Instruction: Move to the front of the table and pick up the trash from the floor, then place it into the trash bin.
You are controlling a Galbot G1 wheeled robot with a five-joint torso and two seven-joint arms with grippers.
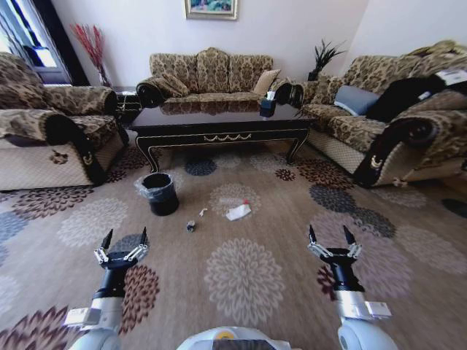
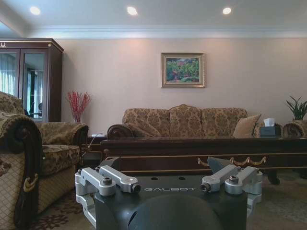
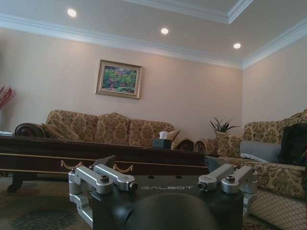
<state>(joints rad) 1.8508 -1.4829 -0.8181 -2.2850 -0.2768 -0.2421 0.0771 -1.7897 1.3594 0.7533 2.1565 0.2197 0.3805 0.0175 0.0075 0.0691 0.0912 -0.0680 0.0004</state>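
1. In the head view, the table (image 1: 219, 119) stood ahead between the sofas, with a tissue box (image 1: 268, 103) on its top. The trash bin (image 1: 160, 192) sat on the floor (image 1: 241, 284) in front of the table's left leg. The trash lay to its right: a white wrapper (image 1: 238, 212) with a red spot, a tiny white scrap (image 1: 203, 212) and a small dark can (image 1: 190, 226). The left gripper (image 1: 125, 240) and right gripper (image 1: 327, 235) hovered high over the carpet, well short of the trash, fingers spread wide and empty.

2. In the left wrist view, the left gripper (image 2: 169, 163) pointed at the table's (image 2: 201, 153) apron, jaws wide apart, holding nothing.

3. In the right wrist view, the right gripper (image 3: 162, 163) was likewise wide and empty, facing the table (image 3: 72, 155) and tissue box (image 3: 162, 141).
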